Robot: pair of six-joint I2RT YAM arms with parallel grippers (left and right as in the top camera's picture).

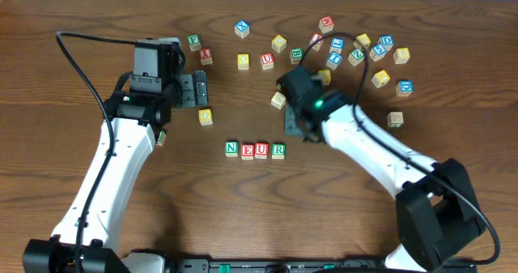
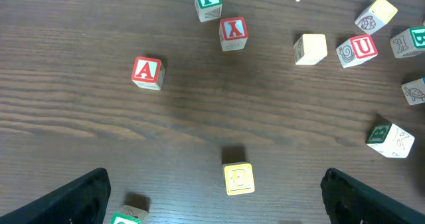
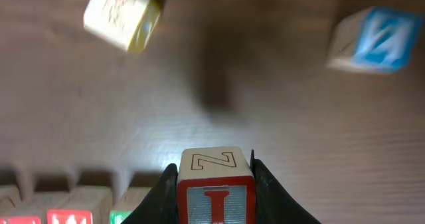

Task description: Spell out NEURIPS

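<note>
The word is a little more than half done. On the table (image 1: 162, 216) a row of four cubes (image 1: 255, 150) stands side by side and reads N, E, U, R, so I, P and S are left to place. The fifth letter is in hand: the right gripper (image 3: 214, 177) is closed on the I cube (image 3: 216, 201), with one finger on each side of it and the red I facing the wrist camera. In that view the cube is near the right end of the row, apart from the green R, but I cannot tell if it touches the table or hangs above it. The left gripper (image 1: 201, 90) is fully open and holds nothing. It hovers just beside a yellow cube (image 2: 238, 179), which may be the S, though its letter is not clear enough to be sure. The P should be among the loose cubes (image 1: 356, 54) at the far side, and I cannot say which blue one it is.
</note>
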